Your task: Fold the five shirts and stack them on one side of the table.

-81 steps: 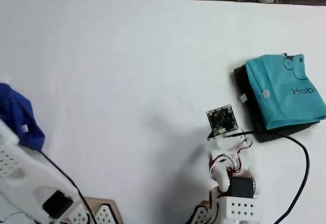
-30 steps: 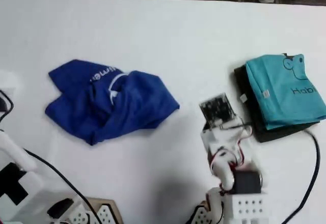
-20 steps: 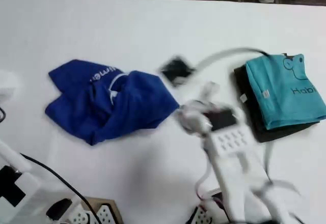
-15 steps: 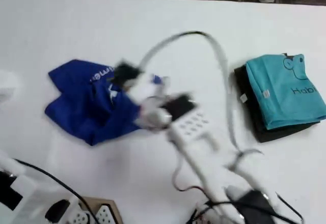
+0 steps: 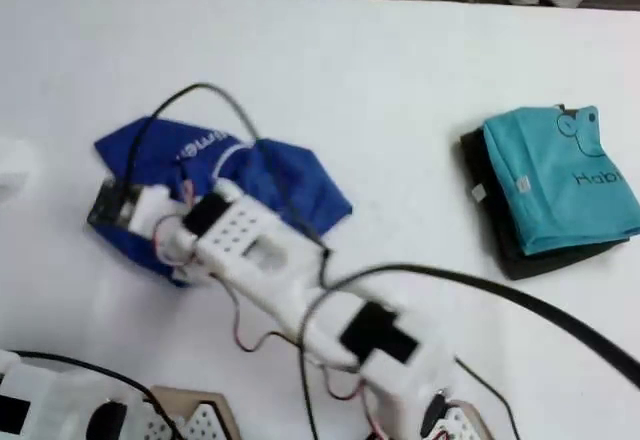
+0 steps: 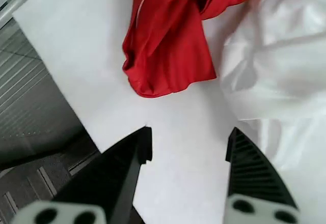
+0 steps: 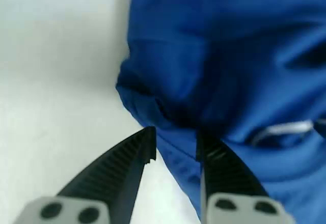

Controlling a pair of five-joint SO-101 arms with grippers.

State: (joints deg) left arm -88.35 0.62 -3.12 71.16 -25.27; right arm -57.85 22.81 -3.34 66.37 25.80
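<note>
Blue shirt (image 5: 285, 175) crumpled mid-left on desk (image 5: 400, 70) | right gripper (image 7: 175, 136) narrowly parted at its edge, seemingly not yet pinching | step: grasp for flattening | next: close on hem, pull flat

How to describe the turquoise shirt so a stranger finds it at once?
On the white table, look near the high view's right edge. The turquoise shirt lies folded on a black one, unlike the crumpled blue shirt.

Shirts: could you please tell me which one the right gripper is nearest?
The crumpled blue shirt; the right gripper is at its edge, while the teal shirt lies folded on a black one, well away.
</note>
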